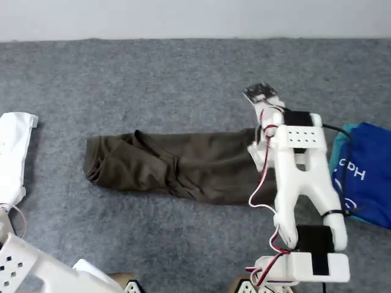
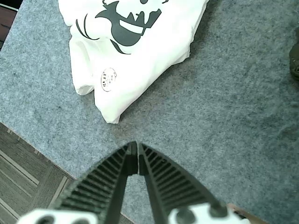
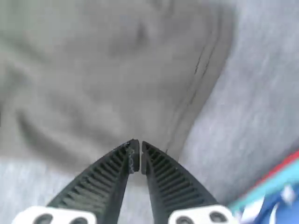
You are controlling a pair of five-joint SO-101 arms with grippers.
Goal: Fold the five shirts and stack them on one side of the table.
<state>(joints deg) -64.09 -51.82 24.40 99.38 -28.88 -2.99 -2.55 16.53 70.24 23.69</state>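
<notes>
An olive shirt [image 1: 177, 165], folded into a long band, lies across the middle of the grey mat [image 1: 183, 73]. My right gripper [image 1: 261, 146] hangs over the band's right end; in the right wrist view it [image 3: 135, 150] is shut with nothing in it, just above the olive shirt [image 3: 93, 70] near its hem. A white shirt [image 1: 12, 152] with a black print lies at the left edge. My left gripper [image 2: 138, 151] is shut and empty over bare mat, short of the white shirt [image 2: 135, 42]. A blue shirt [image 1: 366, 177] lies at the right edge.
The left arm [image 1: 24, 265] stands at the near left corner. The mat's edge and a wood floor [image 2: 23, 177] run close beside the left gripper. The blue shirt [image 3: 275, 196] lies close to the right gripper. Bare mat stretches behind the olive shirt.
</notes>
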